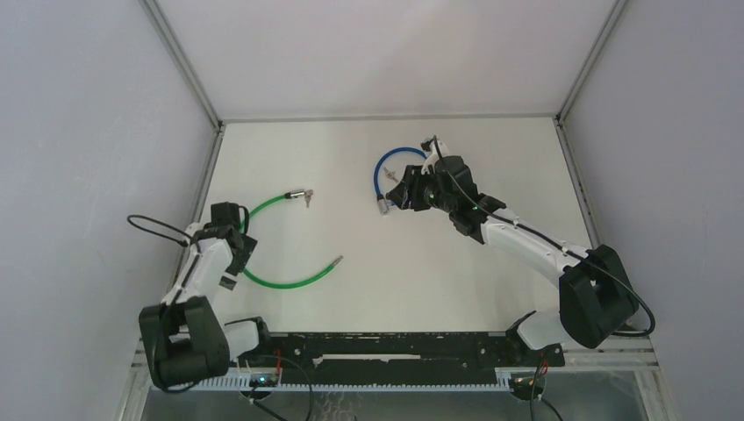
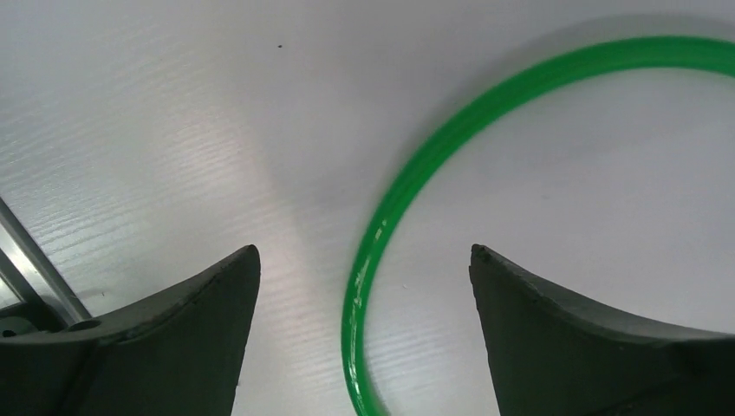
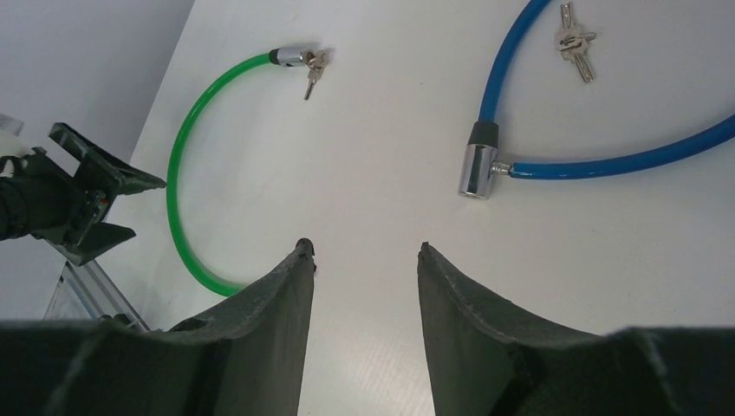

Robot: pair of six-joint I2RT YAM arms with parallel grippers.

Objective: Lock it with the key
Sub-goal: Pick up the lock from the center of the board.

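On the white matte table (image 1: 439, 289) we find two cable locks, and we judge the job about half done. The blue rubber-sheathed cable lock (image 3: 607, 160) looks closed into a loop, its end seated in a polished silver barrel (image 3: 476, 172), and a small bunch of bright metal keys (image 3: 575, 43) lies loose inside that loop, apart from the barrel; whether it has been turned locked we cannot tell. The green glossy plastic-coated cable lock (image 2: 355, 303) lies open in a wide arc on the left side of the table: its slim metal pin (image 1: 333, 260) rests well apart from its chrome barrel (image 3: 290, 57), where a key (image 3: 312, 74) sits at the keyhole. So joining pin and barrel and turning that key is, in our reading, what is left. The left gripper (image 2: 364, 251) hangs over the bend of the green cable with its dark, curved fingers spread wide on either side of it, gripping nothing. The right gripper (image 3: 364, 247) hovers near the blue barrel, its fingers partly apart and empty. The cables look springy and smooth, likely to slide on the slick tabletop.
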